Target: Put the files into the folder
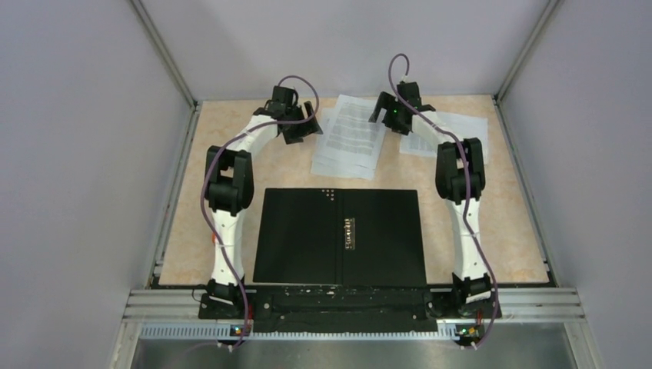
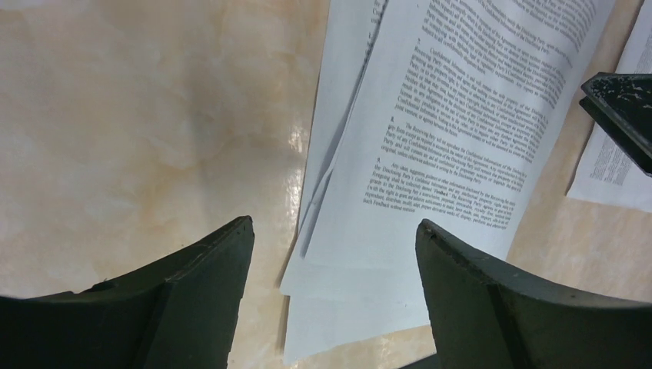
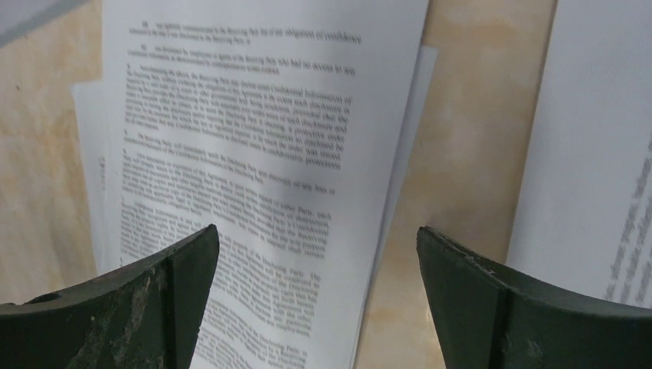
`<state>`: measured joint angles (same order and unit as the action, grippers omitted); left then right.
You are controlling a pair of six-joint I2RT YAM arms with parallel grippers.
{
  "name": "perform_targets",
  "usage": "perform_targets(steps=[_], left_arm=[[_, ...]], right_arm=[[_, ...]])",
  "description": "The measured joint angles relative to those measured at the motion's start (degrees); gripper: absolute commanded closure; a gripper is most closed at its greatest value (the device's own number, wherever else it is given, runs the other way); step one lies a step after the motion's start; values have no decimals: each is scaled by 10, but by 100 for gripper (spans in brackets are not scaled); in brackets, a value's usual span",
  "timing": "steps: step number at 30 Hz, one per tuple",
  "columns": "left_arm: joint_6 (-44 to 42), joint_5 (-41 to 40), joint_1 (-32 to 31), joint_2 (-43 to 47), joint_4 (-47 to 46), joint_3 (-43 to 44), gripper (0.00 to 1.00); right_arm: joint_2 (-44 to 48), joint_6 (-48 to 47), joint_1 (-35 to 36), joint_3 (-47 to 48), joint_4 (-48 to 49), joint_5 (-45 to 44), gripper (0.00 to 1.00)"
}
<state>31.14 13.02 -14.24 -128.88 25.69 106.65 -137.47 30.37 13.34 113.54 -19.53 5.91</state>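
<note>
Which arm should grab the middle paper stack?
Right, probably: the open right pincer straddles the right edge of the stack, one finger over bare table. The left pincer hangs over the fanned left edge, with loose sheets it might snag.

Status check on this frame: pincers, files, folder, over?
Left pincer open, right pincer open, both empty above the files. Files loose at far side, none in folder. Folder lies open, nothing on it.

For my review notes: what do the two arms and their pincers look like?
The left arm and right arm have white links, black joints and black bases. A purple cable loops along each. A green light glows on the right wrist. The left pincer and right pincer have dark, curved, tapering fingers, the right ones scuffed.
</note>
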Motion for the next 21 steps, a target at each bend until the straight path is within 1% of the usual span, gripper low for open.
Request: perform_targets(steps=[5,11,13,21], left_arm=[[0,0,9,-34,5,43,17],[6,0,12,-73,20,73,18],[9,0,12,-77,19,83,18],[34,10,12,-100,11,108,20]], right_arm=[[-68,13,0,109,-10,-9,1],[-122,17,0,203,-32,-9,1],[-132,15,1,219,-34,-4,1],[-137,-14,16,223,-30,16,1]])
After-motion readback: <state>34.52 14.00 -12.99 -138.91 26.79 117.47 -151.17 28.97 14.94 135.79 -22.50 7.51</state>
